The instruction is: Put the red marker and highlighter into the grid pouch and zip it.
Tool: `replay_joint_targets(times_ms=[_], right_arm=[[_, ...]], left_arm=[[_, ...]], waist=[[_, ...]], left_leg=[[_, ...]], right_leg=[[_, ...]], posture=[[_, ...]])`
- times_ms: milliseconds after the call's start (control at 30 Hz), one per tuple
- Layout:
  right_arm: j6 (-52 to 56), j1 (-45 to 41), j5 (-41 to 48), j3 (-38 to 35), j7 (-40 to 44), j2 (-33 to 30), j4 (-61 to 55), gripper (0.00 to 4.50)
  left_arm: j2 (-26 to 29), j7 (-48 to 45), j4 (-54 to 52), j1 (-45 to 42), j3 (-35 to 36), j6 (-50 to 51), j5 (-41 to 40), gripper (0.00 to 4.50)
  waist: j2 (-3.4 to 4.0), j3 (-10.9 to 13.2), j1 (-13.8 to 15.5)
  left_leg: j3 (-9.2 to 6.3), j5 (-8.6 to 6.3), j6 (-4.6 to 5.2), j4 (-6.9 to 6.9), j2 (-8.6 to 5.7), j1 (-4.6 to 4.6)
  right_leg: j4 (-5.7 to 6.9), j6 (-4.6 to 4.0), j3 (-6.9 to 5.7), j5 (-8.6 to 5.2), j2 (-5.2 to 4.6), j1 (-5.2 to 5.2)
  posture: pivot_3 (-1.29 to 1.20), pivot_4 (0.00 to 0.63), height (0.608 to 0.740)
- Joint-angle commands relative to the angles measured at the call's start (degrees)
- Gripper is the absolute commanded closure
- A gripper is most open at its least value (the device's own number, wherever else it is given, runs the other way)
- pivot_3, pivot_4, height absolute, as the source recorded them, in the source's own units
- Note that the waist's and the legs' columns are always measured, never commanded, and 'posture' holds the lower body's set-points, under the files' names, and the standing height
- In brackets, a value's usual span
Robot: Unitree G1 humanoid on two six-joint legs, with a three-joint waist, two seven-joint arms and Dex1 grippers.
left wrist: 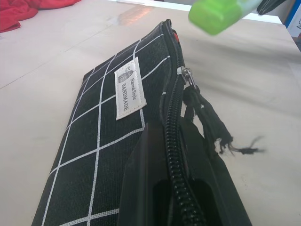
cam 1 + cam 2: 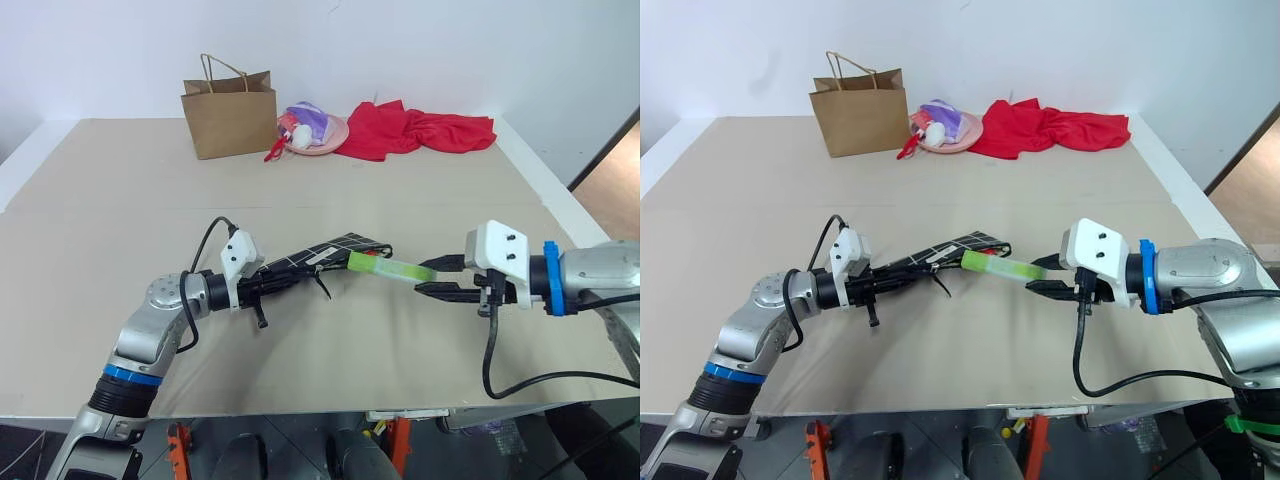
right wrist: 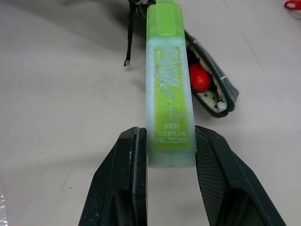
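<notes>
My left gripper [image 2: 280,280] is shut on one end of the grid pouch [image 2: 335,248], a black pouch with white grid lines, and holds it above the table. The zipper is open and its pull cord [image 1: 207,122] hangs loose. My right gripper [image 3: 170,136] is shut on the highlighter [image 3: 170,89], a light-green pen. Its green cap [image 2: 362,262] points at the pouch's open far end and lies close to it. The red marker [image 3: 199,78] shows as a round red end inside the pouch's open mouth.
A brown paper bag [image 2: 230,115] stands at the back of the table. Beside it are a pink dish [image 2: 318,135] with small items and a crumpled red cloth [image 2: 415,130]. The table's front edge [image 2: 300,412] runs just below my arms.
</notes>
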Motion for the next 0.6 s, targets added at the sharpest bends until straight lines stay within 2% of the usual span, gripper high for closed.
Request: replay_joint_targets(times_ms=[33,300,600], right_arm=[[-2.3,-2.0,-2.1,1.2,0.8,0.2,2.4,3.41],[-5.7,-6.1,-6.0,5.5,2.9,1.7,8.6,3.41],[-9.5,-17.9,-12.7,13.6,6.0,6.9,15.5,3.41]], left_arm=[[0.0,-0.3,-0.8,-1.0,0.8,-0.9,-0.5,4.50],[-0.3,-0.5,-0.2,-1.4,0.7,-1.3,-0.3,4.50],[-0.6,-1.0,0.4,-1.4,0.4,-2.1,-0.1,4.50]], waist=[[0.00,0.0,0.0],[0.00,0.0,0.0],[0.01,0.0,0.0]], left_leg=[[0.00,0.00,0.00,0.00,0.00,0.00],[0.00,0.00,0.00,0.01,0.01,0.01],[-0.02,0.00,0.00,0.00,0.03,0.02]], right_leg=[[0.00,0.00,0.00,0.00,0.00,0.00],[0.00,-0.04,-0.02,0.03,0.01,0.01],[0.02,-0.08,-0.04,0.04,0.03,-0.01]], posture=[[0.00,0.150,0.740],[0.00,0.150,0.740],[0.00,0.150,0.740]])
